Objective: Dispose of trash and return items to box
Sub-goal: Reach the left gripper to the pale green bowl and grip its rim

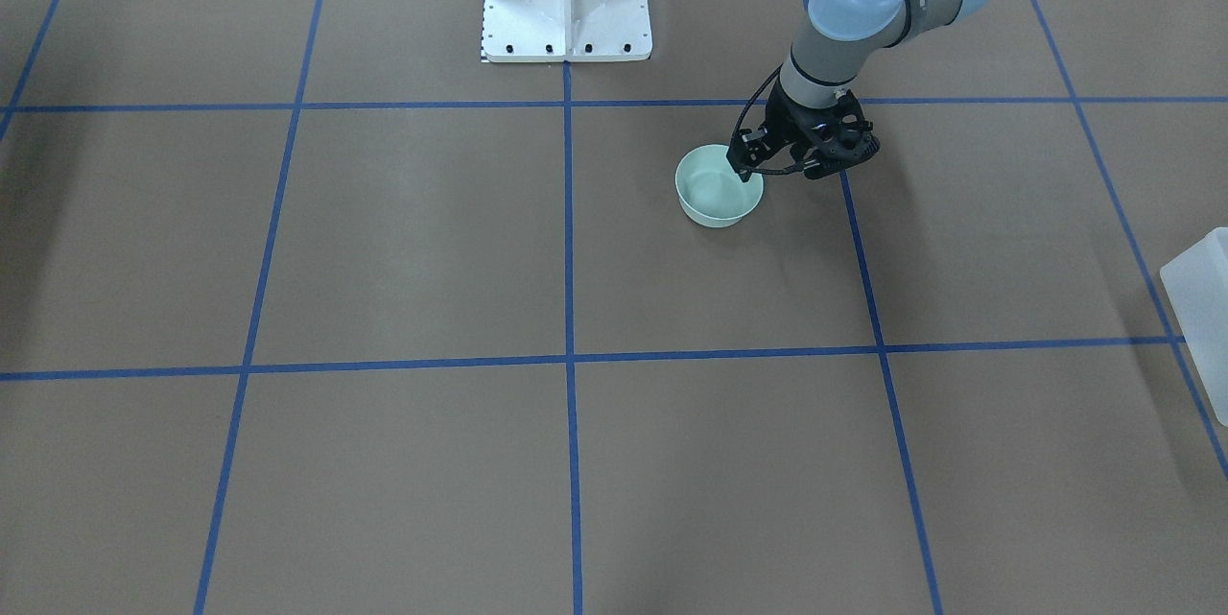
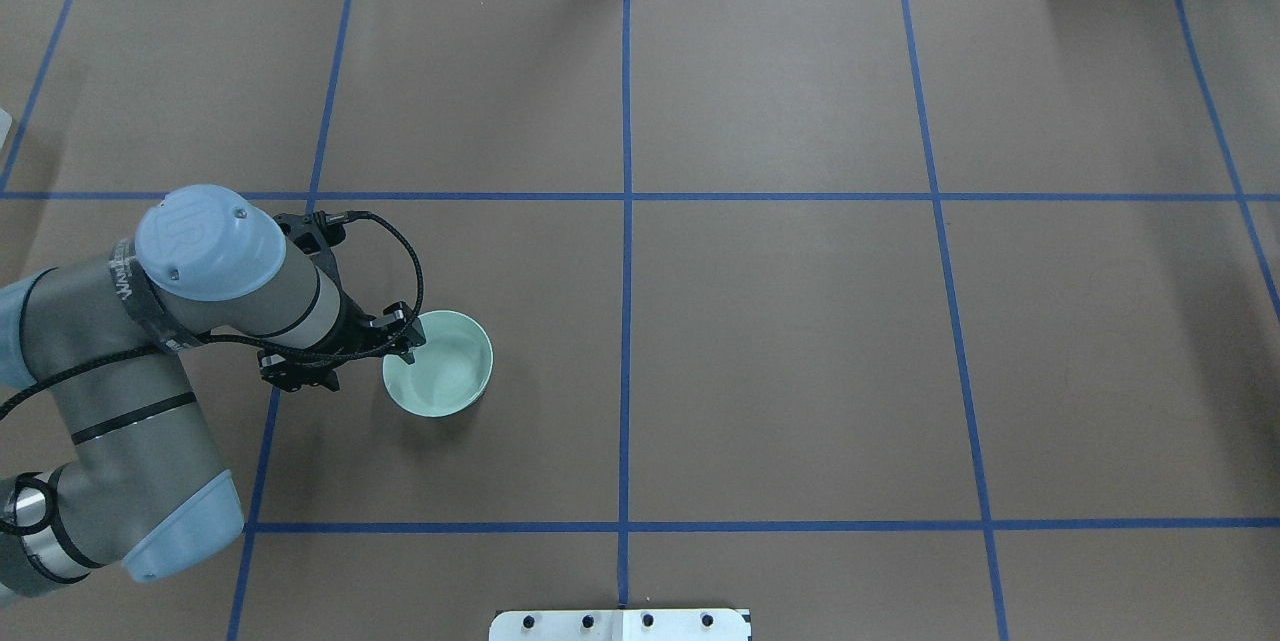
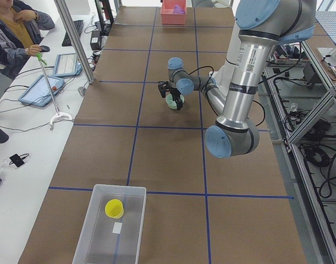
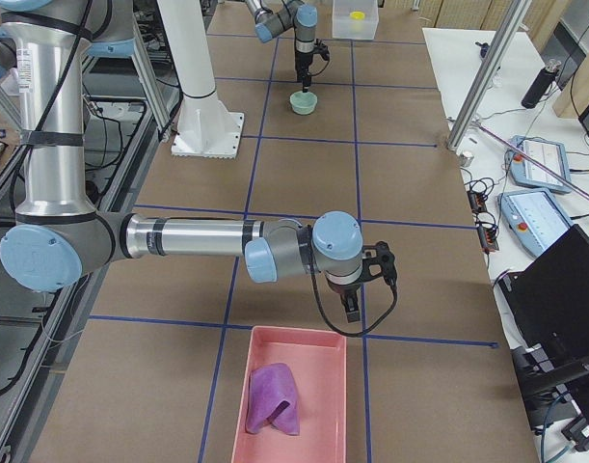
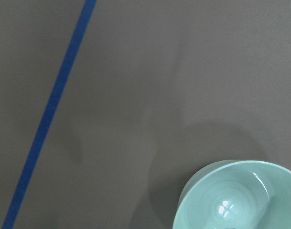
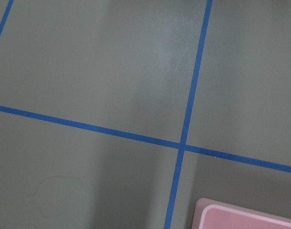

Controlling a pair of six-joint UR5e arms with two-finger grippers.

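Observation:
The mint-green bowl point(image 1: 718, 188) stands upright on the brown table; it also shows in the overhead view point(image 2: 440, 366) and the left wrist view point(image 5: 240, 198). My left gripper point(image 1: 753, 166) point(image 2: 405, 341) points down at the bowl's rim on the robot's left side, one fingertip at or just inside the rim. Its jaws are not yet closed on the rim. The yellow cup point(image 3: 114, 208) stands inside the translucent box point(image 3: 119, 188) at the table's left end. My right gripper point(image 4: 352, 311) hangs near a pink tray; it is open.
The pink tray point(image 4: 331, 338) holds a crumpled purple cloth point(image 4: 275, 400) at the table's right end. The white pedestal base point(image 1: 566, 1) stands at the robot's side. The box's corner point(image 1: 1204, 303) shows at the front view's right edge. An operator sits beside the table point(image 3: 14, 27).

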